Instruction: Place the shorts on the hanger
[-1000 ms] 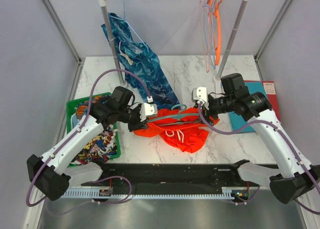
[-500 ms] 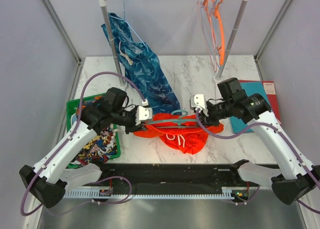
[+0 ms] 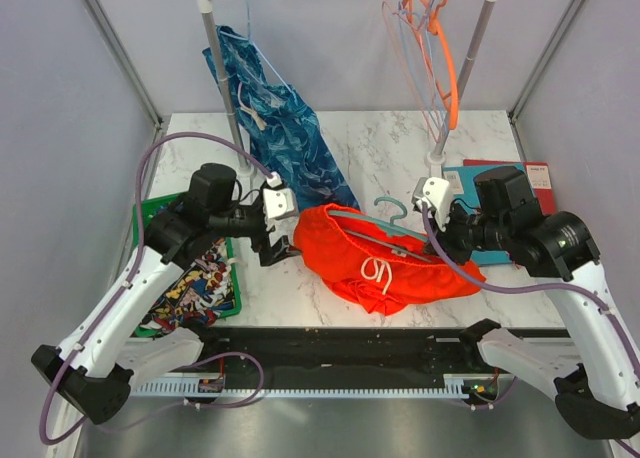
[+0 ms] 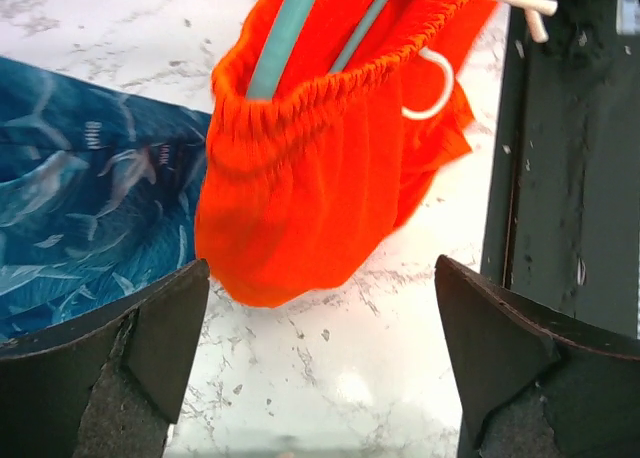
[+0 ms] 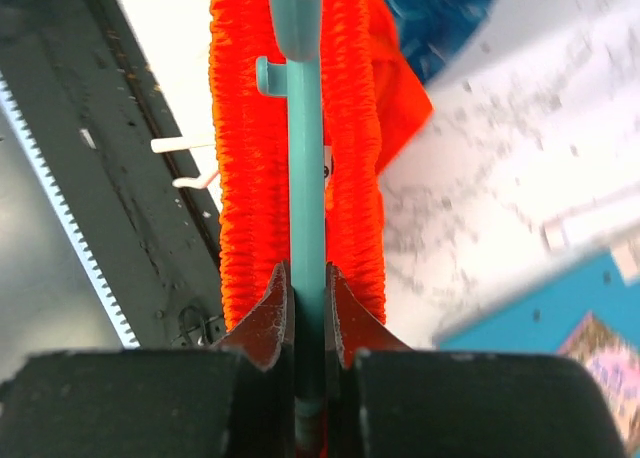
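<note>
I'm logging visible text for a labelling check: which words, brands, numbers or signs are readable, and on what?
None is readable.
Multicoloured comic-print cloth in the green plastic tray: any lettering too small to read.
Flat red item at far right: pale corner label, too blurred.

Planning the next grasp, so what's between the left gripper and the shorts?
Just bare marble table between the open left gripper and the shorts, shown in the left wrist view.
</note>
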You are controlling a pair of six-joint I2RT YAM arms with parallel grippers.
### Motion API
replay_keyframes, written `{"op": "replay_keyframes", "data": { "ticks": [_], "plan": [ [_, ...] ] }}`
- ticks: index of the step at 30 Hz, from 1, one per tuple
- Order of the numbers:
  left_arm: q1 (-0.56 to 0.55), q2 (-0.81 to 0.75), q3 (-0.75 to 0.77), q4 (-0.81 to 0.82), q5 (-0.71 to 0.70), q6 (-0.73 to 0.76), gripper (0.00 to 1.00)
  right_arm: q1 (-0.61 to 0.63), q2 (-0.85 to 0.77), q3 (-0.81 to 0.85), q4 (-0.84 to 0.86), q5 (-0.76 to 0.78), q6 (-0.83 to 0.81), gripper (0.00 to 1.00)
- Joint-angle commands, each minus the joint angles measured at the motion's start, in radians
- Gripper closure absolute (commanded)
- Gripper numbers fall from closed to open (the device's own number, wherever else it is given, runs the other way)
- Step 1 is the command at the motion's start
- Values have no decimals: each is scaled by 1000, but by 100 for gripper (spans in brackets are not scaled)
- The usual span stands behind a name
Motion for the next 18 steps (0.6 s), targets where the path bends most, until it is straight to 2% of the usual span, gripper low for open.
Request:
{"op": "replay_keyframes", "data": {
  "ticks": [1,9,14,18],
  "plan": [
    [39,-12,33,134,11,-158,1,-5,-27,64,-24,222,160,100],
    [45,-58,-6,169,10,-181,1,-4,25,223,-56,563,229,100],
    [45,-75,-32,182,5,-193,1,-5,149,374,5,539,258,100],
    [45,-87,-30,193,-9,-224,1,-5,301,577,45,529,308,100]
  ]
}}
